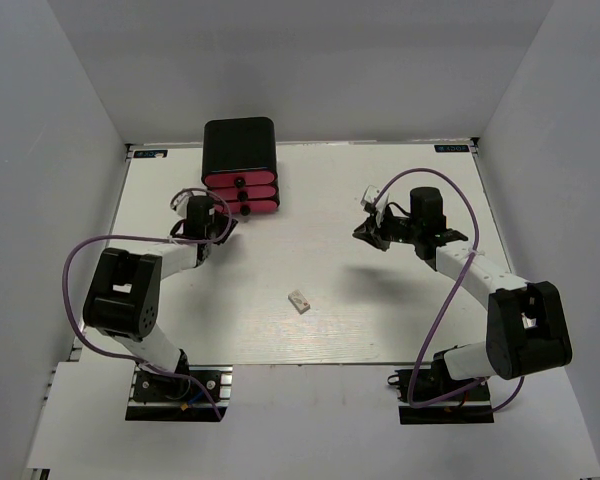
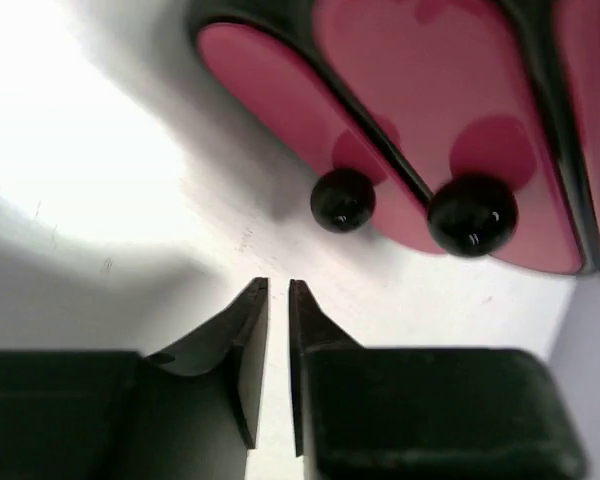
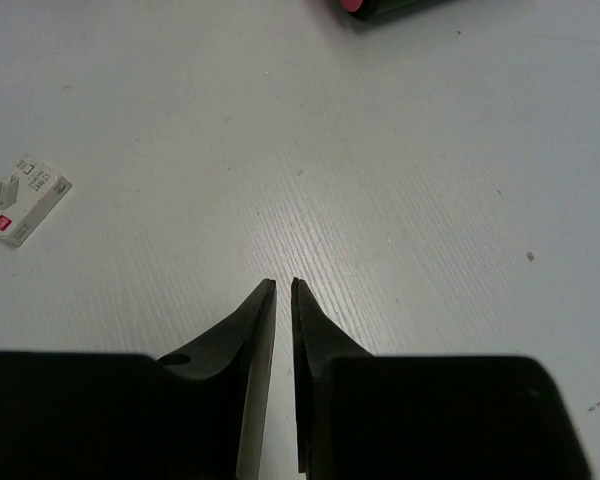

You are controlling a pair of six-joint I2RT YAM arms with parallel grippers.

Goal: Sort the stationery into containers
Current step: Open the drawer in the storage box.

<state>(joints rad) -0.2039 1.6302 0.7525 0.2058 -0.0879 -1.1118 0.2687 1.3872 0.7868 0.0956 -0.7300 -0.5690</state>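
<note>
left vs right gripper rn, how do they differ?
The left gripper sits close in front of the pink drawers and their black knobs; the right gripper hangs over the table, far from them. Only the right wrist view shows the small white block. Both are shut and empty.

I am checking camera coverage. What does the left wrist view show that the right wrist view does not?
Only left wrist: two black knobs on the pink drawers, seen close. Only right wrist: the whitish block lying on the table. Both: the table, part of the black box, and the left gripper or the right gripper, each shut and empty.
</note>
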